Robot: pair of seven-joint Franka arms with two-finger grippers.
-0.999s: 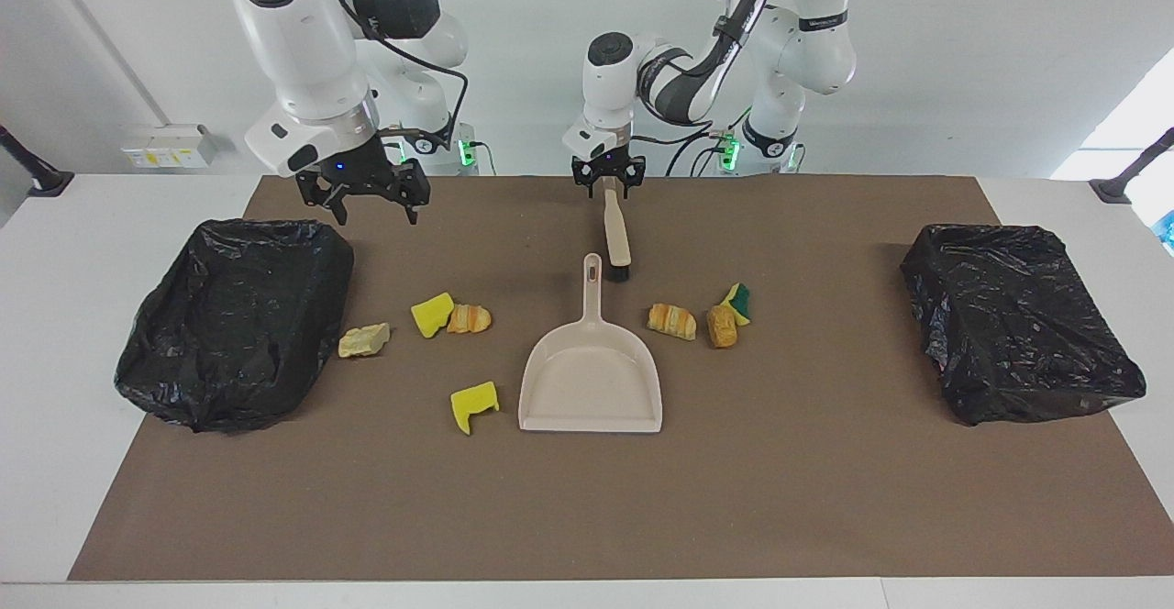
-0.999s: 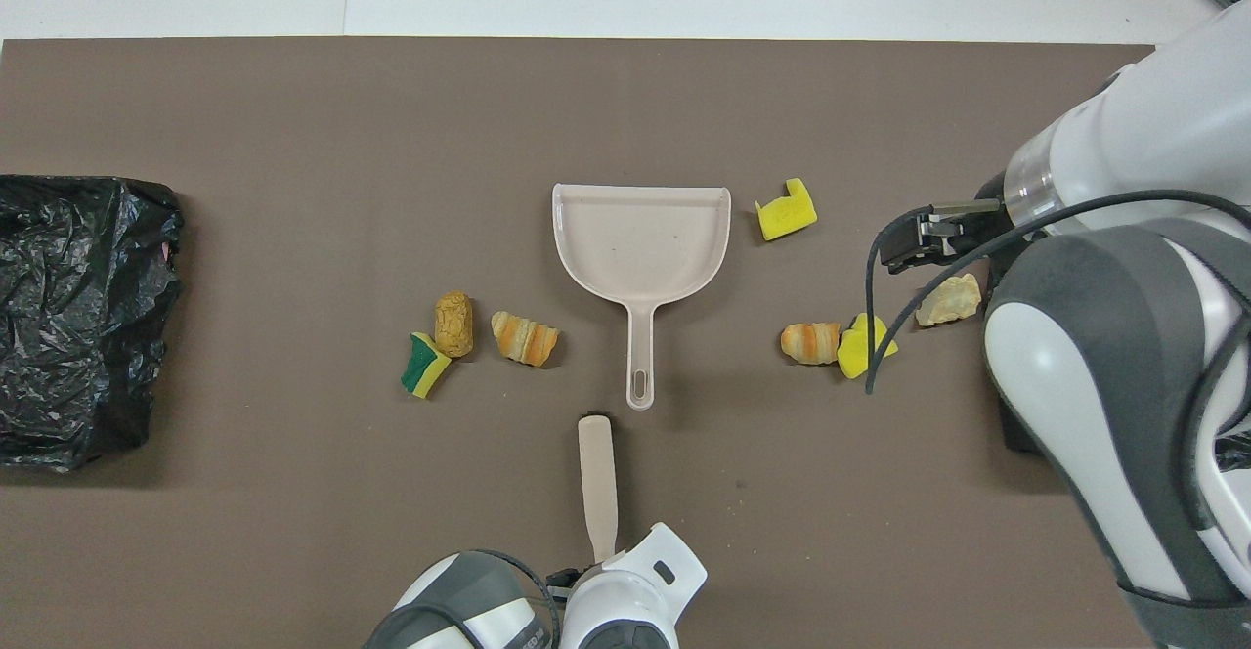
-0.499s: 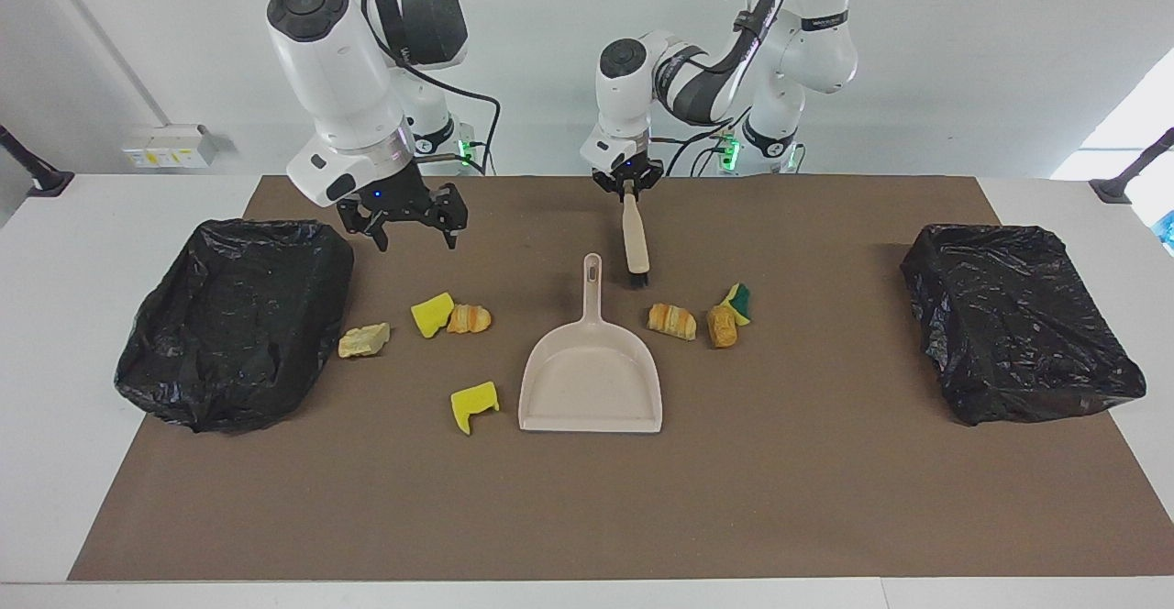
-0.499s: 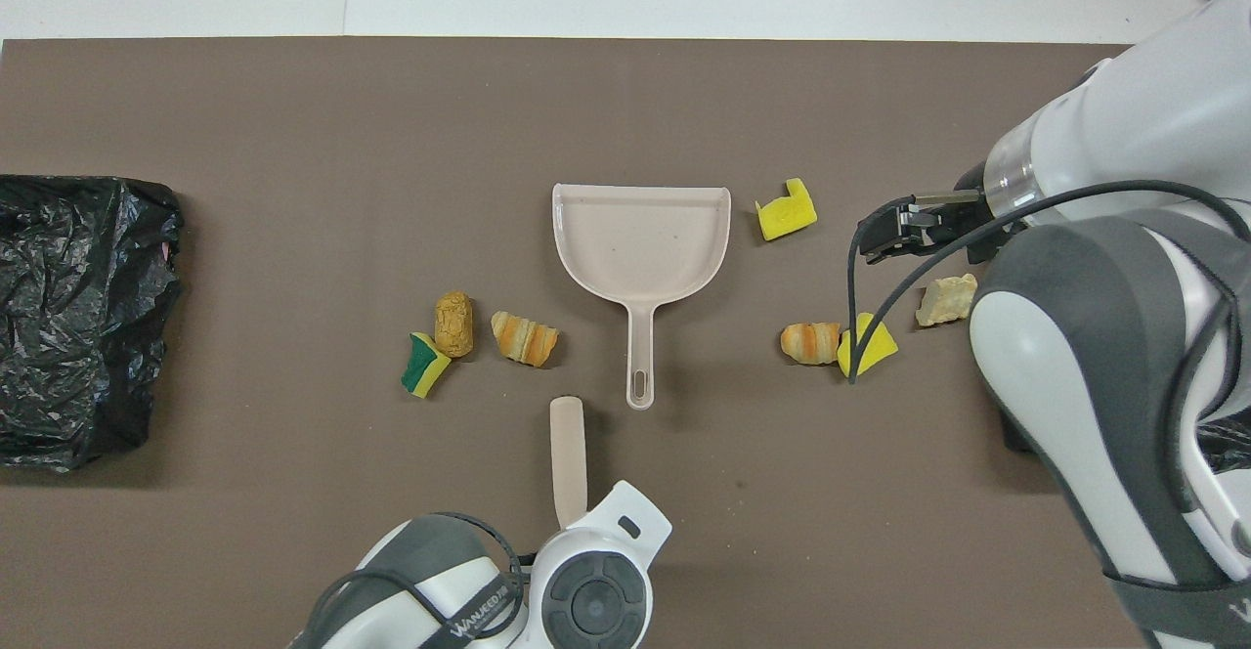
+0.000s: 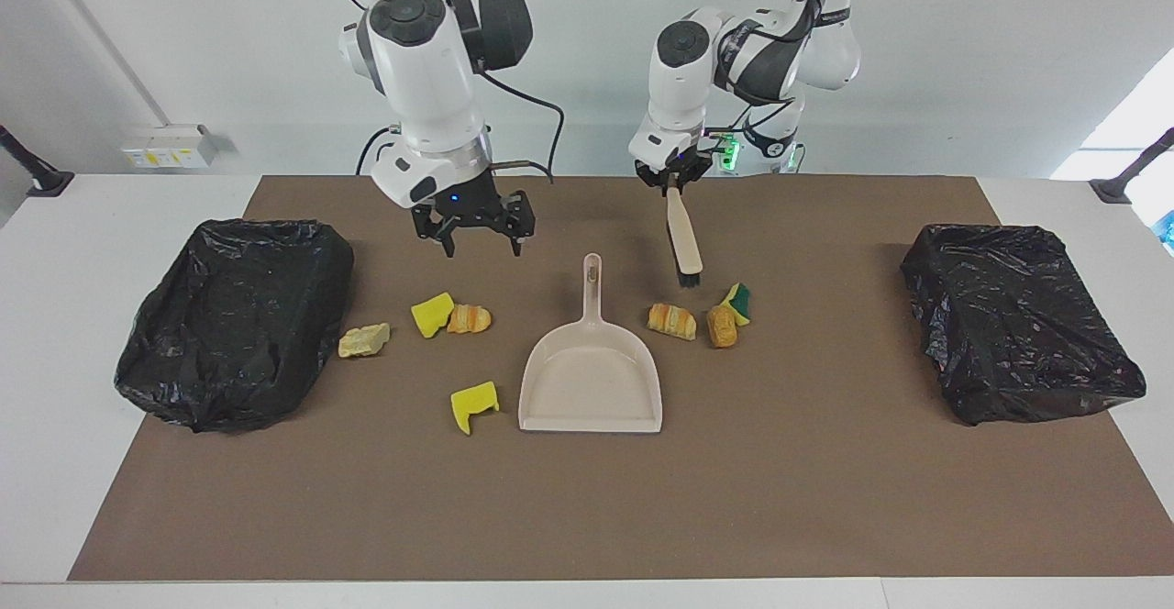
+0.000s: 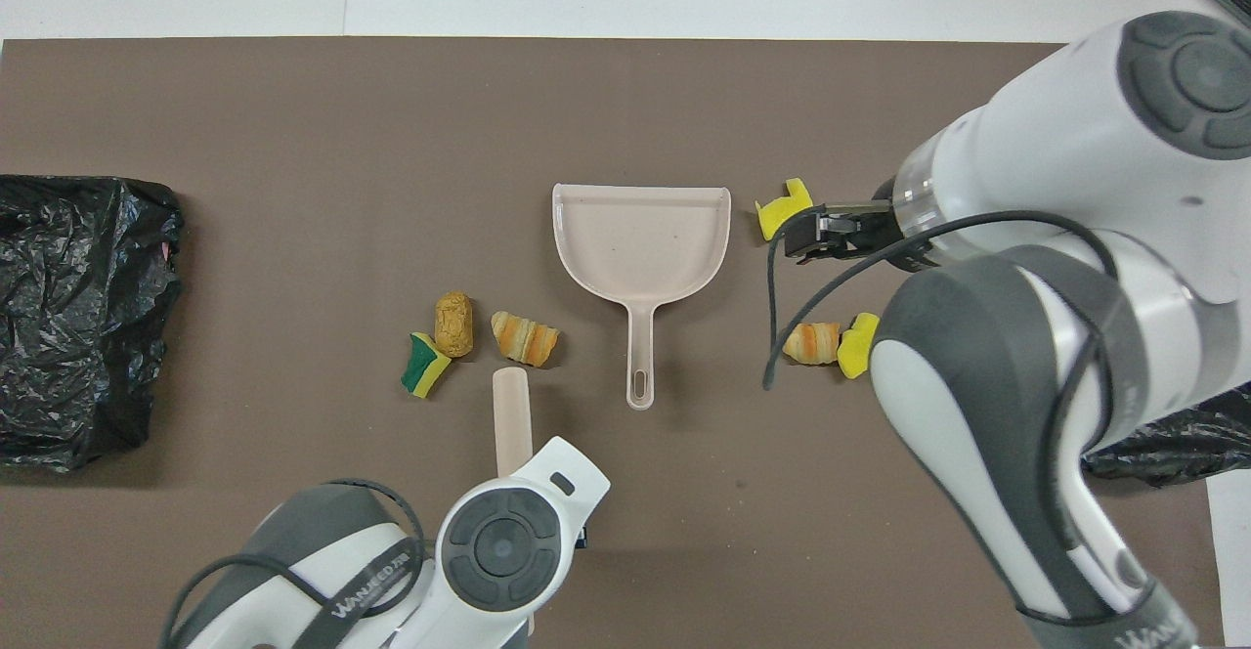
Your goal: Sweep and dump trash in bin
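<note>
My left gripper is shut on the top of a beige brush. The brush hangs tilted, and its black bristles are just over the mat beside a bread lump, a brown lump and a green-backed sponge bit. My right gripper is open and holds nothing. It hangs over the mat above a yellow sponge bit and another bread lump. A pale beige chunk and a second yellow bit lie nearby. The beige dustpan lies flat between the two groups.
Two bins lined with black bags stand on the brown mat, one at the right arm's end and one at the left arm's end. In the overhead view the right arm covers the beige chunk and part of the mat.
The left gripper has carried the brush toward the left arm's end, up to the trash there. The right gripper has swung from beside its bin toward the dustpan's handle.
</note>
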